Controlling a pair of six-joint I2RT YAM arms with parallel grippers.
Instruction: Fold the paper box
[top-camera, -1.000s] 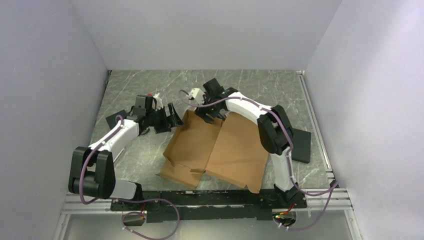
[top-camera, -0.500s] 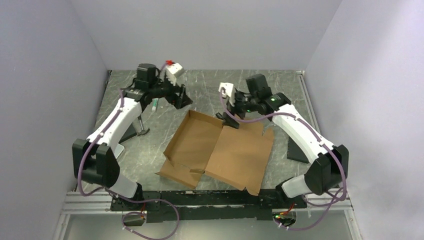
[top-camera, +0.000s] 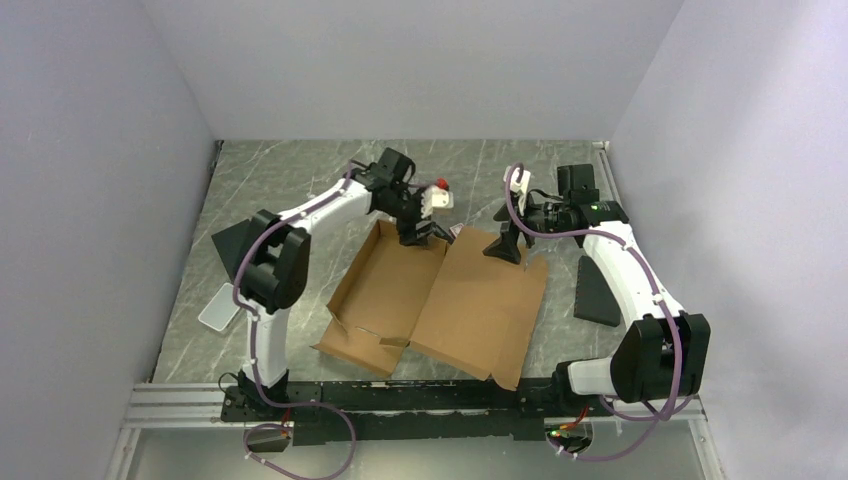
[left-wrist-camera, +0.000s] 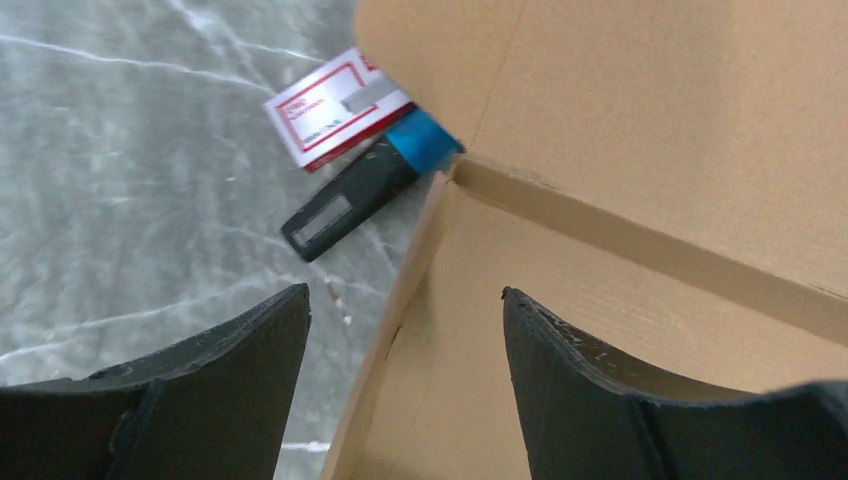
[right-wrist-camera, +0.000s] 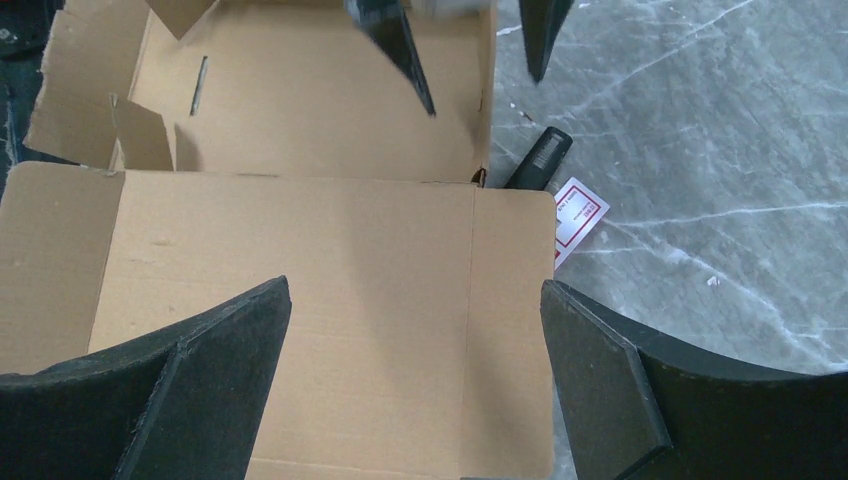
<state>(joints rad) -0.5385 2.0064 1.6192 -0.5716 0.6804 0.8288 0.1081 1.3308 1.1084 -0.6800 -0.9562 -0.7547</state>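
Note:
The paper box (top-camera: 480, 310) is brown cardboard lying in the middle of the table, its left half a shallow tray with raised walls, its right half a flat panel. My left gripper (top-camera: 418, 237) is open at the tray's far edge. In the left wrist view its jaws (left-wrist-camera: 405, 300) straddle the tray's far wall (left-wrist-camera: 400, 330) without touching it. My right gripper (top-camera: 503, 247) hangs open over the flat panel's far edge. In the right wrist view its wide jaws (right-wrist-camera: 415, 290) frame the panel (right-wrist-camera: 300, 260), nothing between them.
A black pen-like stick with a blue end (left-wrist-camera: 350, 200) and a white card with a red border (left-wrist-camera: 335, 105) lie just beyond the box's far edge. A black pad (top-camera: 597, 290) leans at the right. A dark piece (top-camera: 235, 240) and a pale flat item (top-camera: 218, 305) lie at the left.
The left arm swung from the back left over to the tray's far edge and its jaws narrowed slightly. The right gripper drew back to the right, to the flat panel's far edge.

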